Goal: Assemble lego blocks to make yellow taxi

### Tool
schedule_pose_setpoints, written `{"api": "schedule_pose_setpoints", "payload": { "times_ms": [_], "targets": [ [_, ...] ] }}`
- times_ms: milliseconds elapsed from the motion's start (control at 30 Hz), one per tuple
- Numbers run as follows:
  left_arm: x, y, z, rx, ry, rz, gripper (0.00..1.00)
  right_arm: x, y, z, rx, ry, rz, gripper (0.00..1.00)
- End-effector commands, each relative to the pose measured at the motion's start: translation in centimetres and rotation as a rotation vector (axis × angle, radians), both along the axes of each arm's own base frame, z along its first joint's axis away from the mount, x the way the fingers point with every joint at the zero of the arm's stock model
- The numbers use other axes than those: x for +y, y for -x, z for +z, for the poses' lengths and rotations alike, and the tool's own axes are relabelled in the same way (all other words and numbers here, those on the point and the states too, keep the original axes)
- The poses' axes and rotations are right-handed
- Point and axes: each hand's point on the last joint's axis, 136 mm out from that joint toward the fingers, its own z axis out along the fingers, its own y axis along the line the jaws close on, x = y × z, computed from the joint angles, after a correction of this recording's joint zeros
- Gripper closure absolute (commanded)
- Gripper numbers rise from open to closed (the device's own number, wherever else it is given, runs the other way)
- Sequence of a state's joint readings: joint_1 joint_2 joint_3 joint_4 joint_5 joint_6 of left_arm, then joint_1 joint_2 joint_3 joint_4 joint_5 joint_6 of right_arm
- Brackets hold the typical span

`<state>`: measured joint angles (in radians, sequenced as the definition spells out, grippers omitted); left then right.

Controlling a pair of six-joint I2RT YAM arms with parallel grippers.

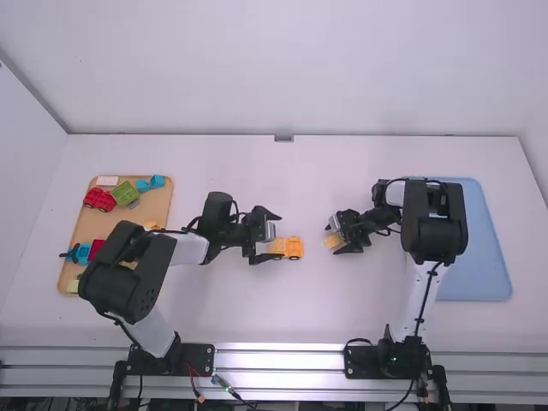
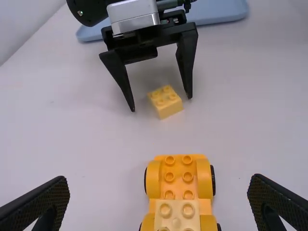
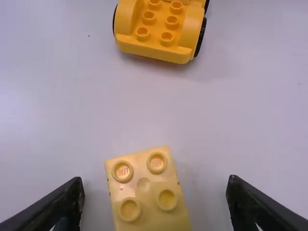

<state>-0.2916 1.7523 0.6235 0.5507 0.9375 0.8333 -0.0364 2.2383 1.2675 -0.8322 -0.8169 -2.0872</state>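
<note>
My left gripper [image 1: 265, 236] stands open around the rear of the orange car base [image 1: 294, 248] near the table's middle. In the left wrist view its open fingers [image 2: 159, 204] flank the car base [image 2: 178, 173], which has a pale yellow block [image 2: 176, 215] on its studs. My right gripper [image 1: 338, 234] is open to the right of the car, over a loose yellow block [image 1: 331, 241]. In the right wrist view the loose block [image 3: 148, 192] lies between the spread fingers of my right gripper [image 3: 155, 202], touching neither.
An orange-brown tray [image 1: 160, 204] at the left holds a red vehicle [image 1: 100, 199], a green piece [image 1: 125, 193] and several other blocks. A blue tray [image 1: 485, 257] lies at the right, partly under the right arm. Bare table lies between the car base and the loose block.
</note>
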Motion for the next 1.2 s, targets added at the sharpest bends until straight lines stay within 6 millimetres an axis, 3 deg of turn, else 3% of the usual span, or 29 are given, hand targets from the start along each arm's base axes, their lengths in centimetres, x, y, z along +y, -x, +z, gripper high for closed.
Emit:
{"api": "schedule_pose_setpoints", "payload": {
  "times_ms": [0,100,233,600,900,1167],
  "targets": [
    [-0.2,-0.3,0.5,0.008,0.017,0.001,0.01,0.3,0.7,-0.3,0.026,-0.010,0.007,0.33],
    [-0.2,-0.3,0.5,0.011,0.019,0.003,0.01,0.7,0.8,-0.2,0.025,-0.015,0.017,0.44],
    [-0.1,-0.4,0.5,0.013,0.019,0.009,0.01,0.6,0.8,-0.2,0.027,-0.014,0.014,0.50],
    [0.0,-0.2,0.3,0.029,0.016,0.006,0.01,0.5,1.4,0.0,0.063,-0.016,0.011,0.78],
    [0.0,0.3,-0.7,0.075,-0.011,0.014,0.01,0.7,2.1,0.5,0.111,-0.028,0.005,0.83],
    [0.1,0.4,-2.7,0.117,-0.032,0.017,0.01,1.6,1.5,2.9,0.189,-0.062,-0.099,0.83]
  ]
}}
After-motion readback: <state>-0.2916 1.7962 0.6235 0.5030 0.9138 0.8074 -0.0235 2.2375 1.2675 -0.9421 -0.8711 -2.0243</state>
